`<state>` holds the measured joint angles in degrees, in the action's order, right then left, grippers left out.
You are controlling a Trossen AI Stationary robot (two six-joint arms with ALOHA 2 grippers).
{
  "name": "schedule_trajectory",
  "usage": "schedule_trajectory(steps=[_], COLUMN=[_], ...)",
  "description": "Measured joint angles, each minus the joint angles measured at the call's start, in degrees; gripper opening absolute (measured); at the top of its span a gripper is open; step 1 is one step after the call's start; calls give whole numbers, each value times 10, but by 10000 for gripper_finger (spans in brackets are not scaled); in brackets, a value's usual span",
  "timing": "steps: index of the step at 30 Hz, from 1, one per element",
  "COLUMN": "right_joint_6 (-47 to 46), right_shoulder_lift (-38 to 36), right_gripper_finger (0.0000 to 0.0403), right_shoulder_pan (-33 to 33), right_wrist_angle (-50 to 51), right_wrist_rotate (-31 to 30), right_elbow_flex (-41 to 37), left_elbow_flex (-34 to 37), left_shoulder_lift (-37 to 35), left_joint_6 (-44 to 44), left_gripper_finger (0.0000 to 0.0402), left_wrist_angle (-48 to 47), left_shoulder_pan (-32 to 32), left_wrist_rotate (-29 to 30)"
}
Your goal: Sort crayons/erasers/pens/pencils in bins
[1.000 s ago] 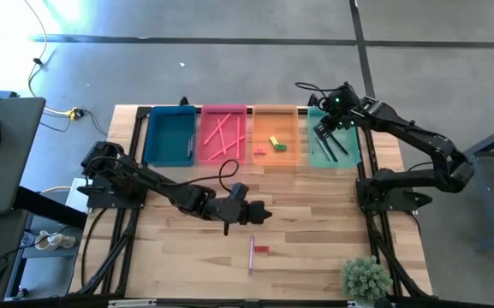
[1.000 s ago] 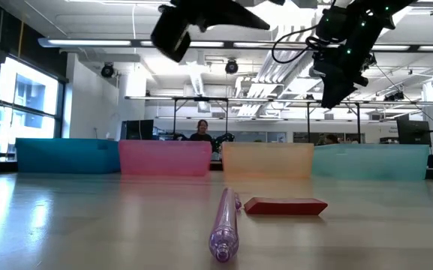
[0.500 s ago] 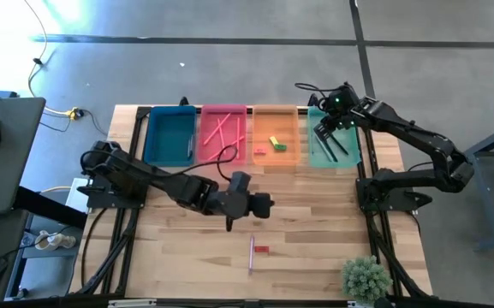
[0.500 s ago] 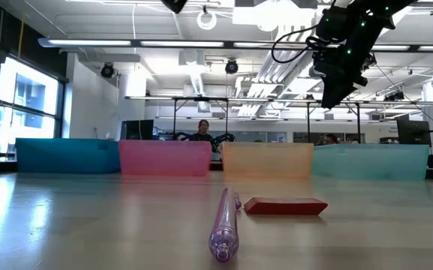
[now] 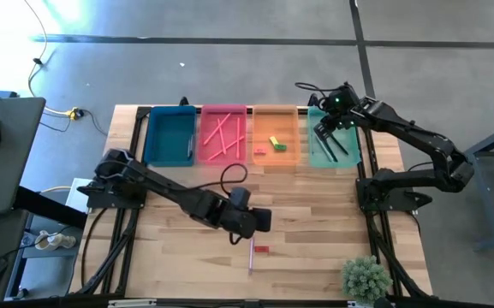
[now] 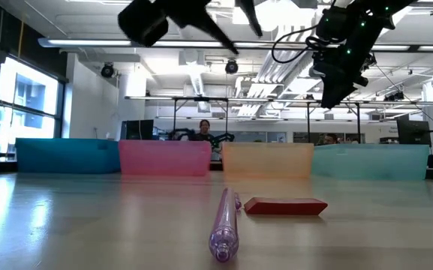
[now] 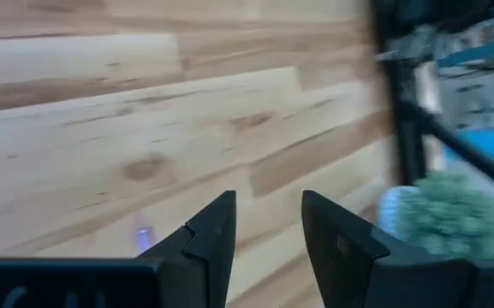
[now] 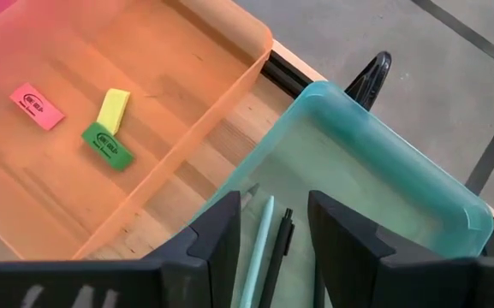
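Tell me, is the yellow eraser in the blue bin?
No, the yellow eraser lies in the orange bin, touching the green eraser, with a pink one nearby.

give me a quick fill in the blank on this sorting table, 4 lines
1. The yellow eraser and green eraser lie in the ____ bin.
2. The pencil on the bare table lies beside a ____ eraser.
3. The right hand hangs over the ____ bin.
4. The left hand, empty, has its fingers ____.

Missing words: orange; red; mint-green; open
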<state>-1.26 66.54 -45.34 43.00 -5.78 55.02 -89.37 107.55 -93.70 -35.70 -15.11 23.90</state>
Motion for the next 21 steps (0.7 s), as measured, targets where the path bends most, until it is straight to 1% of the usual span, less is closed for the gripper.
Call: schedule_trajectory(steps=[14,21], right_joint_6=[-14,-17], right_shoulder_lift=[0,0], right_gripper_finger=[129,129], right_shoulder_pan=[0,0], right_wrist_angle=[0,-1], right_wrist_rotate=[0,0], right_elbow_flex=[0,0], left_elbow_flex=[0,0], left_shoulder_lift=[63,112], left_joint_6=[-17,-18], left_gripper_finger=[122,122], left_wrist_angle=[-43,-18], left_shoulder_pan=[-1,-2], left_wrist_rotate=[-32,-82])
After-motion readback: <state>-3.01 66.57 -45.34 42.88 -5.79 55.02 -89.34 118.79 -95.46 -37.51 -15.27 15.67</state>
